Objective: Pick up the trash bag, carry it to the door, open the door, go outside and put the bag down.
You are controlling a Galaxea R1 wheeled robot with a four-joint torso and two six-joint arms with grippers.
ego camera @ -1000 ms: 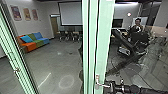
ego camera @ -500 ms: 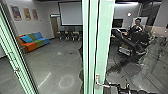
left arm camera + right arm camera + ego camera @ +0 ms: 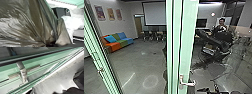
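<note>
**One bag up, one door to work!**

Here's the door [image 3: 187, 30], its one handle side-on to us; one sofa [image 3: 119, 41] and three posters [image 3: 110, 14] sit beyond it. One trash bag [image 3: 27, 21], this side of the door, bunched and pinched at the neck by the left gripper [image 3: 50, 44], likely freeing the right gripper [image 3: 208, 90] for the handle [image 3: 187, 84]. That one's near the door, plainly empty!
</note>
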